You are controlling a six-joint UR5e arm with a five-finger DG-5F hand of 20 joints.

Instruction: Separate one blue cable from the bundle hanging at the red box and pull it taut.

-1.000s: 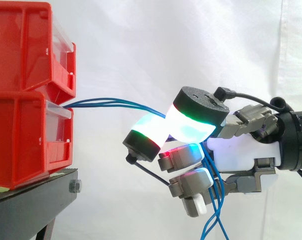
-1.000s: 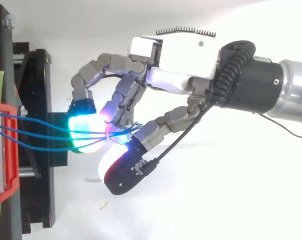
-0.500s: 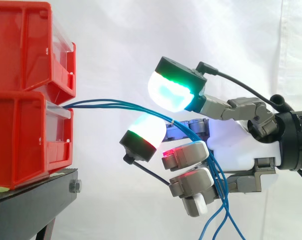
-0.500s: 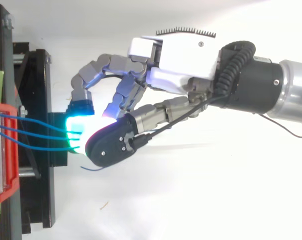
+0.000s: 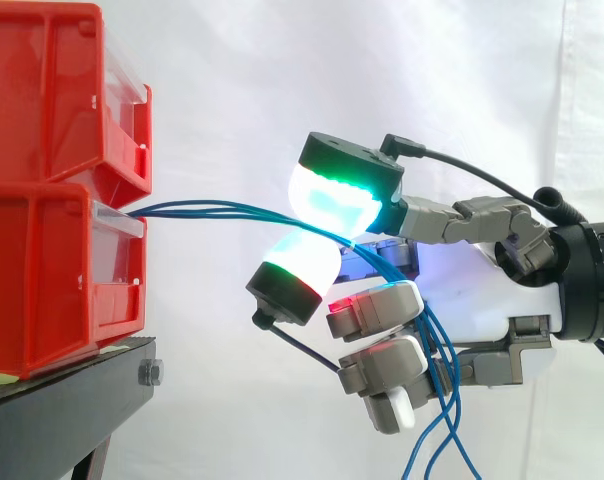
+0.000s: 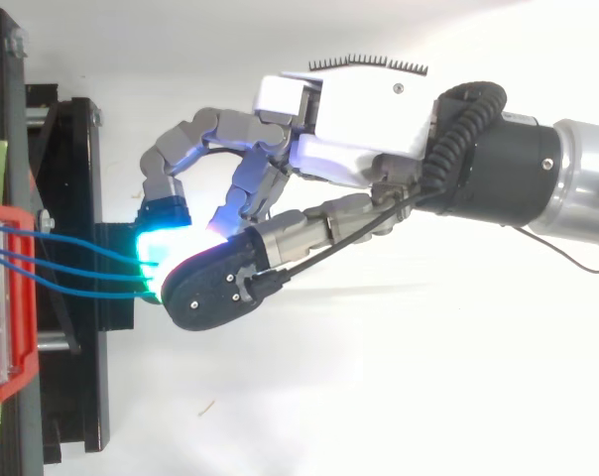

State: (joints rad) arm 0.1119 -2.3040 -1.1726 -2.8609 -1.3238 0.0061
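Note:
Three thin blue cables [image 5: 212,208] leave the front of the lower red box [image 5: 52,270] and run right as a loose bundle [image 6: 81,266]. They pass between two glowing pads of my hand [image 5: 482,300], then drop down across the palm and hang below it. A green-cyan pad [image 5: 332,195] sits on top of the cables and a white pad [image 5: 300,262] lies under them, the two nearly meeting. From above, the hand [image 6: 359,109] reaches left and its upper pad covers the pinch point. I cannot tell whether one cable or all of them are pinched.
A second red box [image 5: 52,100] is stacked on the lower one, both on a black stand [image 5: 62,400] at the left. The stand's frame [image 6: 71,198] lies just left of the fingertips. A white curtain hangs behind, with open space below and right of the hand.
The thumb swung from beside the cables to above them, then came down onto them against the white pad below. The arm and the boxes stayed put.

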